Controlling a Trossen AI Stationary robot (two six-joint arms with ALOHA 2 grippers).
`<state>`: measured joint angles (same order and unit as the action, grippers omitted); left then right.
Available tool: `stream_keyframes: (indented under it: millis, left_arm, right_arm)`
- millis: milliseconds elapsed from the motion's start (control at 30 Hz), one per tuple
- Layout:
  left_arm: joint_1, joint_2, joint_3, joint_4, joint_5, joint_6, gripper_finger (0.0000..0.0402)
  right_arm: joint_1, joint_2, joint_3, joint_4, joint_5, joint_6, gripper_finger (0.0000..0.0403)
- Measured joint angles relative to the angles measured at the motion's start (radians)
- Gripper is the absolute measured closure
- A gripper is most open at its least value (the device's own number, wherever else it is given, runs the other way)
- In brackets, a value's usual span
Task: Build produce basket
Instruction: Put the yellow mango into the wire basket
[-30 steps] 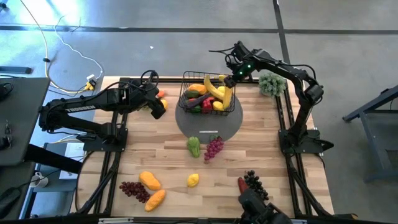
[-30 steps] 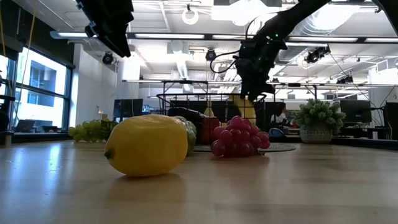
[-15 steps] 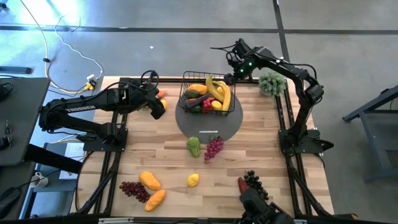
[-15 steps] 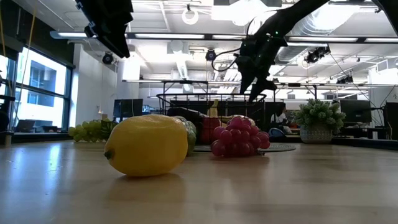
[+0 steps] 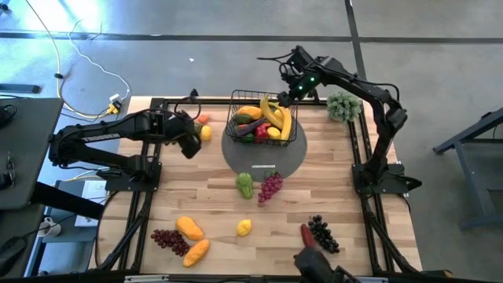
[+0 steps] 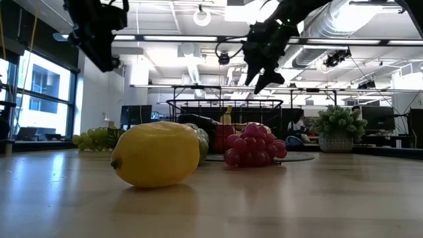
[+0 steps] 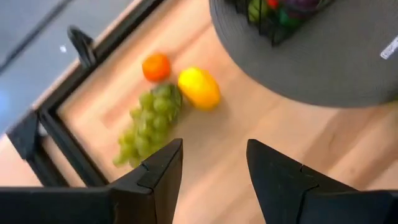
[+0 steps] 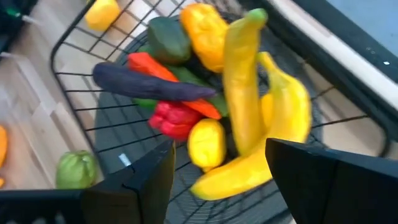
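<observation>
Basket [image 5: 263, 118] sits on grey round disc [image 5: 263, 153], far-centre table, filled with bananas [image 8: 249, 124], eggplant [image 8: 149, 87], red pepper [image 8: 174, 118]. Right gripper [image 5: 284, 96] above basket's right rim, jaws apart, empty. Left gripper [image 5: 191, 145] hovers open, empty, near green grapes [image 7: 146, 121], lemon [image 7: 199, 88], orange fruit [image 7: 156, 66].

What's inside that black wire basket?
The basket holds bananas, a dark eggplant, red peppers, a lemon, something green and something orange. Anything underneath them is covered.
</observation>
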<state>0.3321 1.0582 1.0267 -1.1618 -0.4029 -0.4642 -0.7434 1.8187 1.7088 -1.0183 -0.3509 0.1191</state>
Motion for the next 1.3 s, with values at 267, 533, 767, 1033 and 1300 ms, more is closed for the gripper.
stream_keyframes:
  millis: [267,533,767,1033,1300]
  left_arm:
    - [-0.096,-0.037,0.0,-0.036,0.151,-0.128,0.0234]
    - [-0.226,-0.054,0.0,-0.039,0.303,-0.207,0.0234]
    - [-0.338,-0.054,0.0,-0.039,0.469,-0.24,0.0233]
    - [-0.501,-0.052,0.0,-0.039,0.484,-0.313,0.0202]
    - [-0.64,-0.012,0.0,-0.061,0.504,-0.379,0.0141]
  right_arm:
    - [0.082,0.0,0.035,-0.046,0.0,0.064,0.0172]
    - [0.178,0.0,0.057,-0.066,0.002,0.132,0.0172]
    - [0.278,0.0,0.057,-0.074,0.026,0.183,0.0172]
    - [0.407,0.0,0.057,-0.104,0.141,0.249,0.0172]
    - [0.535,0.0,0.057,-0.12,0.239,0.344,0.0172]
